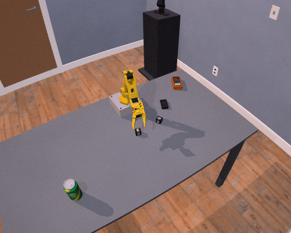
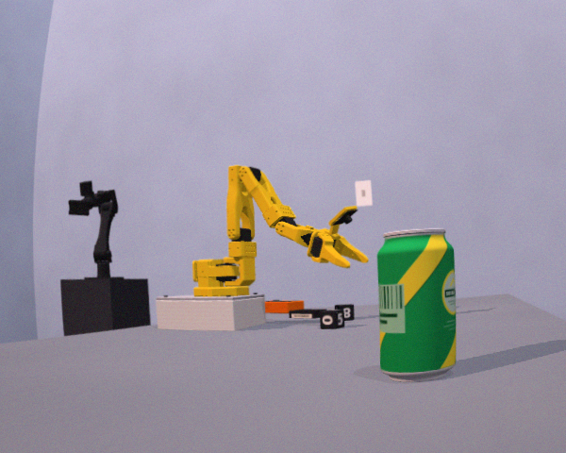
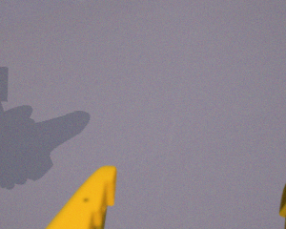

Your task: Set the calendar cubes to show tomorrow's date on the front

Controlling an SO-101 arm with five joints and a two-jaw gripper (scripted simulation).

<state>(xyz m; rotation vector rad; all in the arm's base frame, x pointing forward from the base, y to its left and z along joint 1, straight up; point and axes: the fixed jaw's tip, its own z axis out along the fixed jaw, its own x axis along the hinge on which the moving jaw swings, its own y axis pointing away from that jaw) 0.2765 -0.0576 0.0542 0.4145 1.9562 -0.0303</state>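
Observation:
The black tray (image 1: pixel 164 104) (image 2: pixel 301 315) stands on the table, with no cube in it; a light label shows on its side in the exterior view. One black cube (image 1: pixel 137 131) (image 2: pixel 332 319) sits on the table in front of the arm; the exterior view shows a 0 and a 5 on its sides. The other black cube (image 1: pixel 158 119) (image 2: pixel 344 311) sits between that cube and the tray, with an 8-like digit on one side. My gripper (image 1: pixel 139 128) (image 2: pixel 358 263) (image 3: pixel 197 191) is open and empty, in the air above the table. Neither cube shows in the wrist view.
An orange multimeter (image 1: pixel 176 83) (image 2: pixel 284 306) lies beyond the tray. A green and yellow can (image 1: pixel 73 190) (image 2: pixel 416 304) stands far from the cubes, toward the opposite end of the table. The arm's white base box (image 1: pixel 120 105) (image 2: pixel 209 311) is at the table's edge.

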